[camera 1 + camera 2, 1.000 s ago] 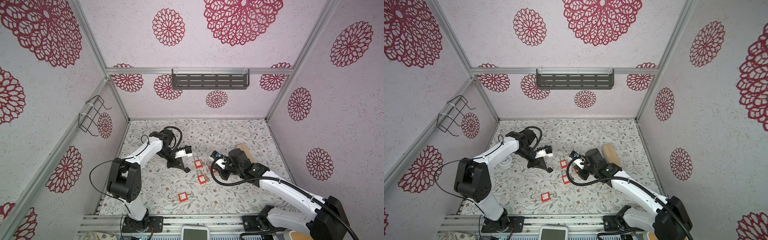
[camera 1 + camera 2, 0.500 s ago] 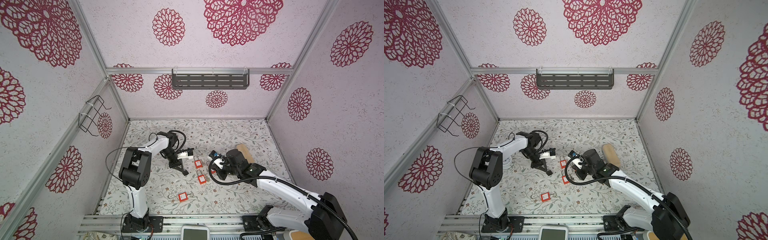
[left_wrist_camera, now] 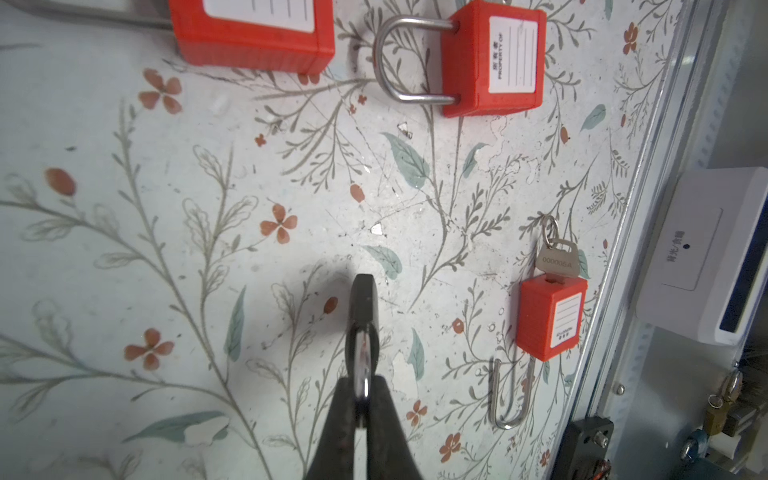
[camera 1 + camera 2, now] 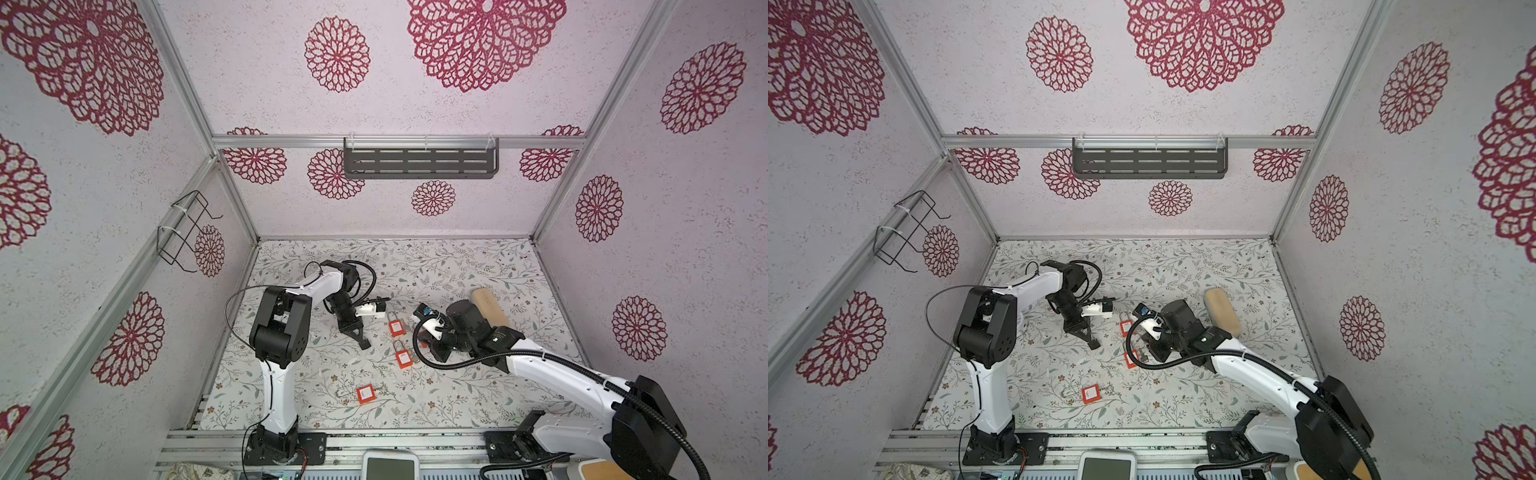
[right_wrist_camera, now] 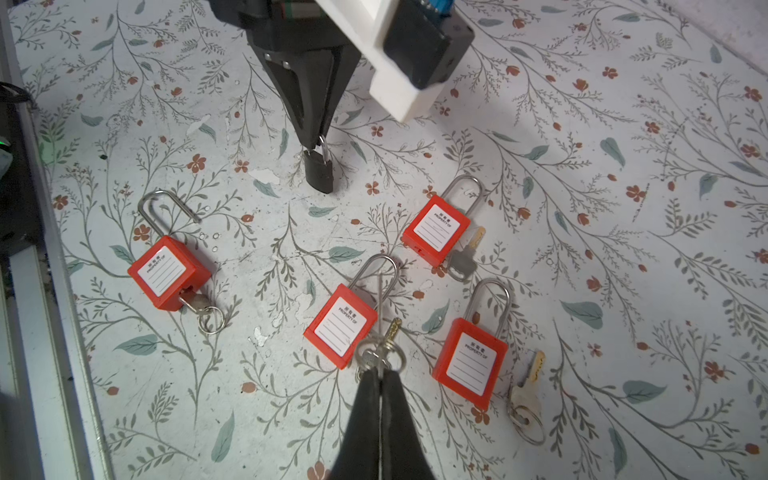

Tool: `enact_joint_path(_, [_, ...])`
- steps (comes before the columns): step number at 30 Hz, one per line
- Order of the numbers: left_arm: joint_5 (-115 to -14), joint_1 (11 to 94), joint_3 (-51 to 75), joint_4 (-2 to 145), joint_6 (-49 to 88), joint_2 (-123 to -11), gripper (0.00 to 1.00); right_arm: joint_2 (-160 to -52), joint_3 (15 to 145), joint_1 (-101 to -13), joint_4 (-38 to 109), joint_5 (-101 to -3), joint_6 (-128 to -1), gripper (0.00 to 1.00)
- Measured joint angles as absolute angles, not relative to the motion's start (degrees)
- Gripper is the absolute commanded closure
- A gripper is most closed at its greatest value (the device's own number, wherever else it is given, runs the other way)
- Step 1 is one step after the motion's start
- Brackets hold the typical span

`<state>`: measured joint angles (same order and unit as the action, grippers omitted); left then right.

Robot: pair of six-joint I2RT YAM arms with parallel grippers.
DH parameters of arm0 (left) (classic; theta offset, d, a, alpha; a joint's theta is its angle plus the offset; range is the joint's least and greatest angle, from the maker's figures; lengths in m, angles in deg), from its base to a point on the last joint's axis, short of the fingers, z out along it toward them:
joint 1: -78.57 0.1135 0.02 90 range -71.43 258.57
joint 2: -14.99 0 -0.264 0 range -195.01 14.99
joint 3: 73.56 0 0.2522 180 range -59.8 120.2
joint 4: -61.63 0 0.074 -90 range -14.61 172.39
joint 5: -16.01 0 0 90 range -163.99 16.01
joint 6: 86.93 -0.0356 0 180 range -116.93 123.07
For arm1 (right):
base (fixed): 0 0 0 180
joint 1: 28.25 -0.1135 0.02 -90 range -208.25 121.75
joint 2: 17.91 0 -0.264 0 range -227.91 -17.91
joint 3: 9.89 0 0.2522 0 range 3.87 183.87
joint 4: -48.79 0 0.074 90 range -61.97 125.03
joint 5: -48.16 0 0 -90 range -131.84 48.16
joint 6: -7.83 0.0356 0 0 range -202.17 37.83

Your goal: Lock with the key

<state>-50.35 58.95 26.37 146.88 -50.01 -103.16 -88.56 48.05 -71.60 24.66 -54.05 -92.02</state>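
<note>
A small black padlock (image 3: pixel 363 301) hangs by its steel shackle from my left gripper (image 3: pixel 360 380), which is shut on it. In the right wrist view the same black padlock (image 5: pixel 319 170) dangles just above the floral mat under the left gripper (image 5: pixel 316 139). My right gripper (image 5: pixel 380 372) is shut on a key (image 5: pixel 391 332) with a ring, its blade pointing away toward the black padlock. In both top views the left gripper (image 4: pixel 360 340) sits left of the red locks, and the right gripper's tips are mostly hidden under its wrist.
Several red padlocks (image 5: pixel 340 330) (image 5: pixel 436 235) (image 5: pixel 469 361) (image 5: pixel 168 272) lie on the mat, each with a key beside or in it. A tan roll (image 4: pixel 488 307) lies behind the right arm. A dark shelf (image 4: pixel 419 160) and a wire basket (image 4: pixel 187 232) hang on the walls.
The left arm's elbow has swung back and inward, and its gripper with the black padlock has come down. The right gripper has crept a little left with the key.
</note>
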Motion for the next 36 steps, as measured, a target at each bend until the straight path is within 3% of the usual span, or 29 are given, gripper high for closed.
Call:
enact_joint_path(21, [-52.19, 57.84, 29.71, 146.61, -46.95, -105.15, 0.99, -94.20, 49.54, -72.48, 24.88, -55.16, -89.66, 1.00])
enact_joint_path(36, [-51.05, 57.88, 32.53, 146.88, -45.24, -107.36, 0.92, -96.26, 52.09, -74.03, 24.53, -55.01, -88.08, 1.00])
